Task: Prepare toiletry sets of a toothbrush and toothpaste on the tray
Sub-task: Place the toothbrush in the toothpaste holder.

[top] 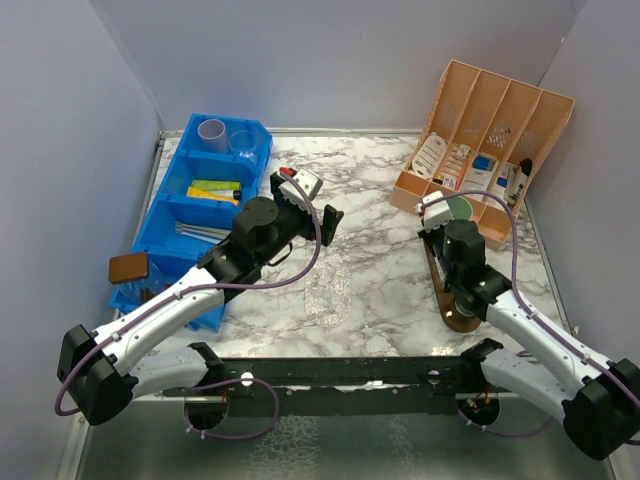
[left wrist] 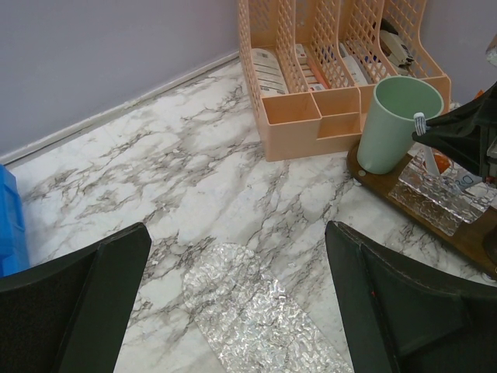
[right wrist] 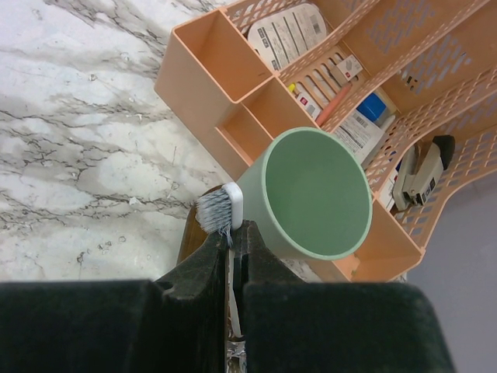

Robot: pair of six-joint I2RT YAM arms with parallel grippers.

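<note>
Black fingers [right wrist: 203,268] of the right claw [right wrist: 233,233] are pinched tight on the thin handle of a toothbrush [right wrist: 215,211]. Its white head and grey-white bristles stick out just past the tips. Directly ahead of this claw and slightly to its right stands a mint-green cup [right wrist: 311,194], smooth, matte and round-mouthed. The brush head lies right against its outer wall, below the rim. The cup sits on a dark brown wooden tray [left wrist: 466,233] that runs back under the claw.

Beyond the cup is a peach plastic organiser [right wrist: 210,70] with lattice walls and small square pockets in front. The packets in it carry printed labels, but the print is too small to read.

The left claw [left wrist: 237,231] is spread wide and holds nothing. Below it, on the glossy marble-patterned worktop [left wrist: 194,179], lies a clear plastic piece [left wrist: 248,311] with a crinkled, faceted surface. It is a flat sheet, not a cup. Behind and to the left of this claw is a blue plastic bin [top: 165,215] with a lilac cup [top: 212,130] in its far compartment.
</note>
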